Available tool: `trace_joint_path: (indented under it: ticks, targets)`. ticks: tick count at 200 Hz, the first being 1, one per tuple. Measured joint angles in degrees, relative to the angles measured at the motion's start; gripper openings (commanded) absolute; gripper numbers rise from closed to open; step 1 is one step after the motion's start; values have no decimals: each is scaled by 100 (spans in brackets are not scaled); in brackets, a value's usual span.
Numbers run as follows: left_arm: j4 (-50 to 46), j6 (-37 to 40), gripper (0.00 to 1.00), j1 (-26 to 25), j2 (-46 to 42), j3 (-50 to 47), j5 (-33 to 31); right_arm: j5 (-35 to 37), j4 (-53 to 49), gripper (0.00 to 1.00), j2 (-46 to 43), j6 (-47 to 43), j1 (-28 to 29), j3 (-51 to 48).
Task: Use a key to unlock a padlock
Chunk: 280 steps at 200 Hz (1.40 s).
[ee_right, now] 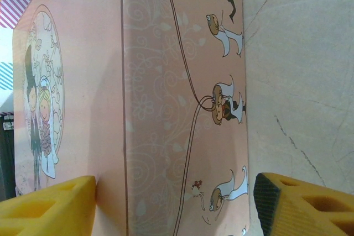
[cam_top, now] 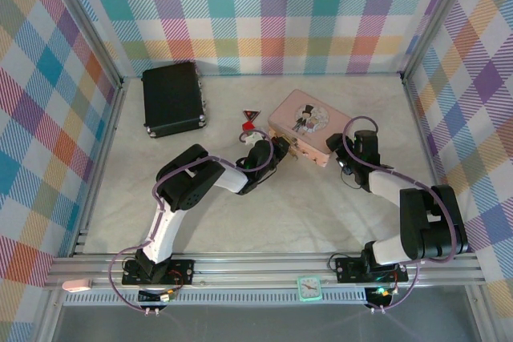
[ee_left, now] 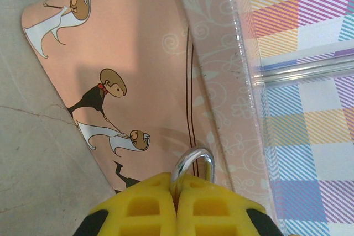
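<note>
Left wrist: left gripper [ee_left: 178, 185] clamped on the padlock [ee_left: 193, 150] at pink box [ee_left: 138, 53] near-left edge; only shackle shows, body probably below the fingers, held steady for keying. Right gripper [ee_right: 176, 194] fingers apart, straddling box's right end to brace it

No legible words, numbers or brand marks anywhere. Wordless cartoon bride-and-groom drawings on the pink box [cam_top: 309, 122]. Face of the small green clock [cam_top: 309, 287] at the table's near rail too small to read.
</note>
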Motion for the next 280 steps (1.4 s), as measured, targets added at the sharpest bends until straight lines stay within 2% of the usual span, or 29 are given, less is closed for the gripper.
trace_joint_path:
  ticks: [73,135,153,170,209,249,280]
  targets:
    - [-175,149,0,28,-459,-413,-57,92,-514,72,-33,-356,-2,269]
    - [120,90,0,-50,-168,-214,-1167,459,-605,71,-186,-315,-111,221]
    - [254,101,0,-125,-166,-214,-1294,564,-798,71,-345,-334,-114,203]
    - [297,105,0,-122,-170,-214,-1263,669,-1054,76,-503,-444,-122,203]
    - [7,162,0,72,-514,-553,-667,780,-1620,87,-796,-1211,-127,337]
    - [-645,313,0,356,-1143,-872,282,1305,-2068,89,-1008,-2337,-127,634]
    - [-1808,710,0,413,-1602,-905,1117,1709,-2188,89,-1213,-2979,-131,636]
